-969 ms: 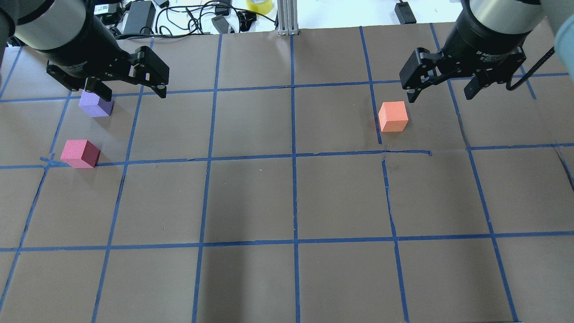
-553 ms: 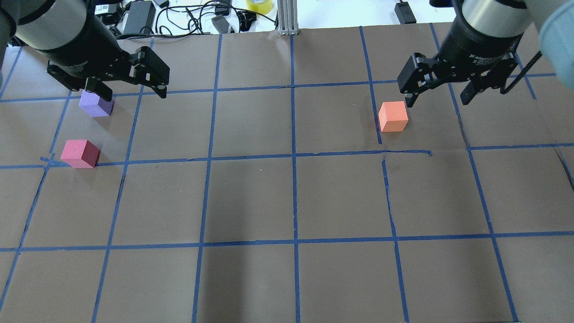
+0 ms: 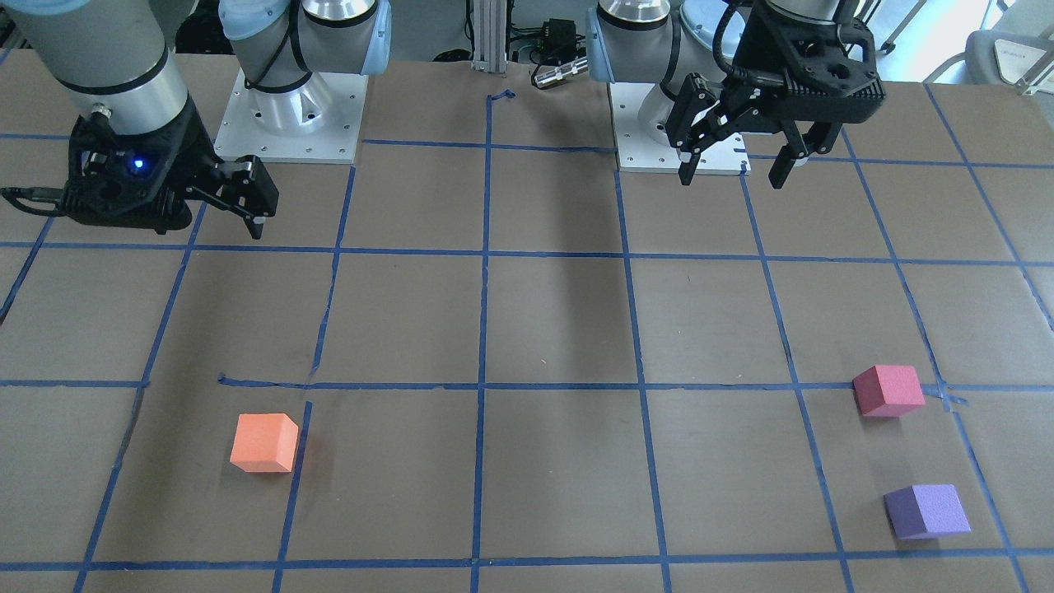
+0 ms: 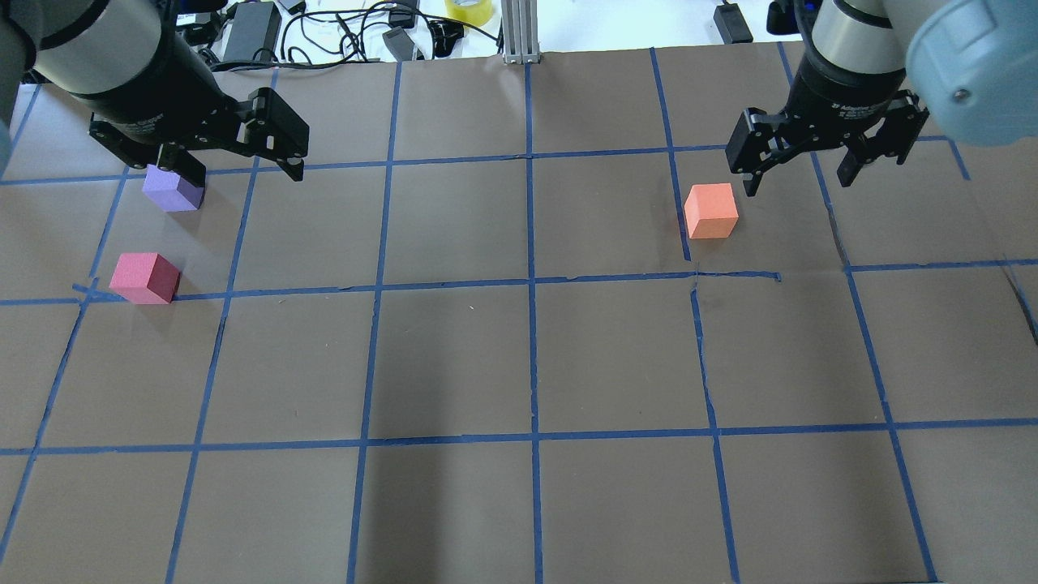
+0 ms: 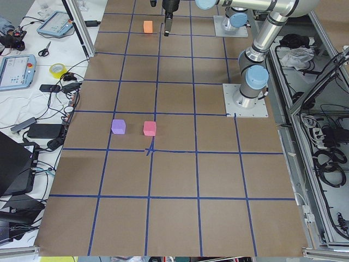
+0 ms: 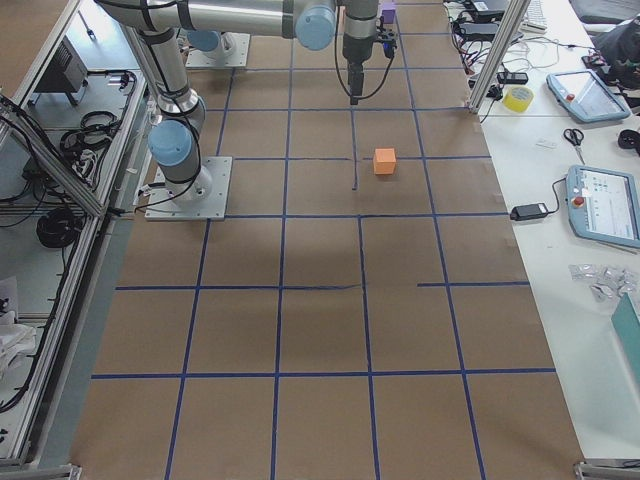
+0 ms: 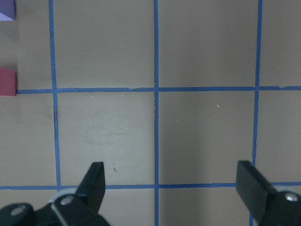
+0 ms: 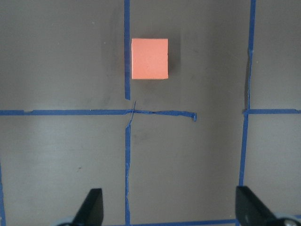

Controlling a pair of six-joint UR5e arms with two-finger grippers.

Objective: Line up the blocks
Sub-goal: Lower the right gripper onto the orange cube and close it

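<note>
orange block (image 4: 711, 211): ahead of right gripper (image 4: 799, 185), slightly off-centre
right fingers (image 8: 94, 207): spread, empty
left fingers (image 7: 96, 183): spread, far from orange block

— Where does everything lie?
— Two sit on the table (image 4: 454, 357) at the robot's left, near each other but apart: the farther block (image 4: 173, 191) beyond the nearer block (image 4: 144, 277).
— And the third?
— The lone block (image 4: 711, 211) rests well away on the robot's right, just beside a tape line (image 4: 686, 247).
</note>
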